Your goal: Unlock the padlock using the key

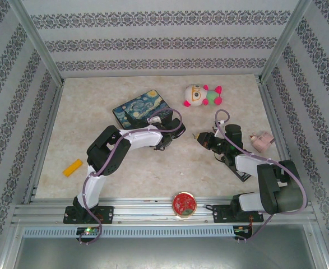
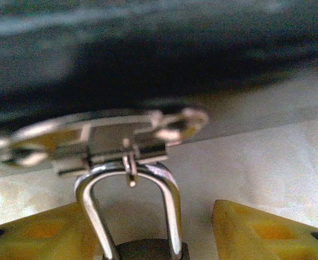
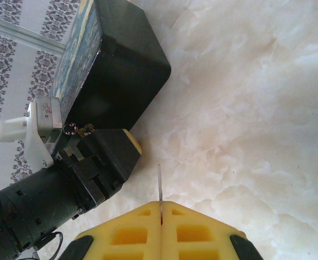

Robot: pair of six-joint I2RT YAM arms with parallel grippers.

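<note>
Left gripper [image 2: 148,218] — jaws apart astride the padlock [image 2: 173,216], which hangs from the painted tin's [image 1: 142,109] hasp [image 2: 121,140]. Right gripper [image 3: 161,205] — closed on the key [image 3: 160,184], blade out over bare tabletop [image 3: 256,108].

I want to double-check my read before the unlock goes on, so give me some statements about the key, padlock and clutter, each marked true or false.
1. The right jaws are shut on the key. True.
2. The padlock is hooked on the tin's latch. True.
3. The red disc lies on the tin. False: it sits at the near edge, between the arm bases.
4. The left jaws hold the plush. False: they stand open around the padlock; the plush lies apart.
</note>
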